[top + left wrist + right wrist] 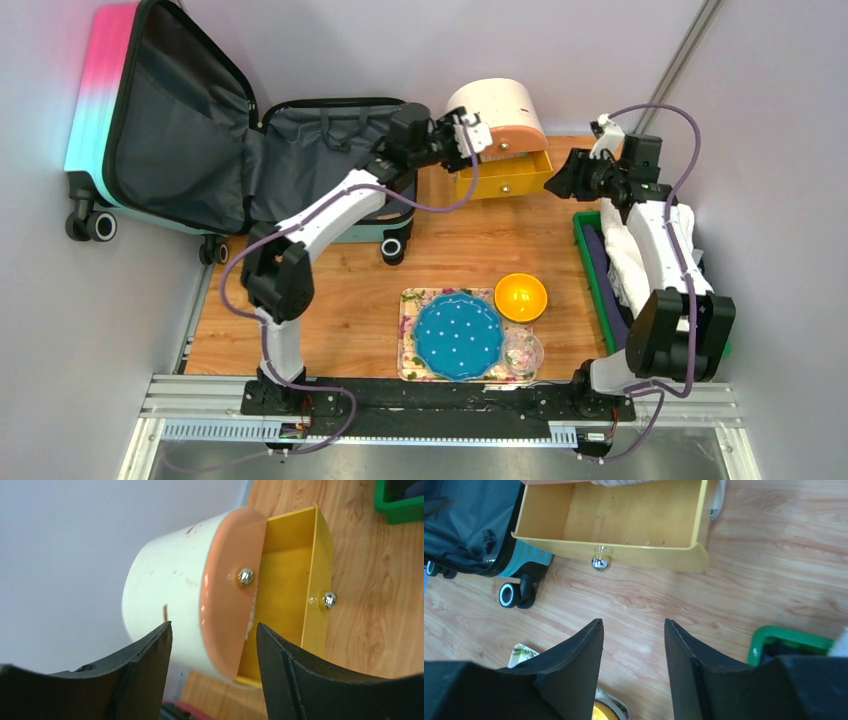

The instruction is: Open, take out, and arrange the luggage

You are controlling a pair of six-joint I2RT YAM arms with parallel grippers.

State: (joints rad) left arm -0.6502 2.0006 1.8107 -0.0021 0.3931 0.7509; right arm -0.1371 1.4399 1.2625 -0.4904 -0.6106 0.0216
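So, luggage (180, 130) sits open out back; my left gripper (214, 627) gapes empty by the cabinet (165, 580), right gripper (634, 622) parted, empty too, near the drawer (624, 515).

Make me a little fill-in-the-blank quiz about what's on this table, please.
1. The suitcase at the far left is ____, its dark lining showing.
2. The cabinet's yellow drawer is pulled out and has ____ in it.
3. The blue plate has white polka ____.
4. The tray at the right is ____ in colour.
Missing words: open; something white; dots; green.
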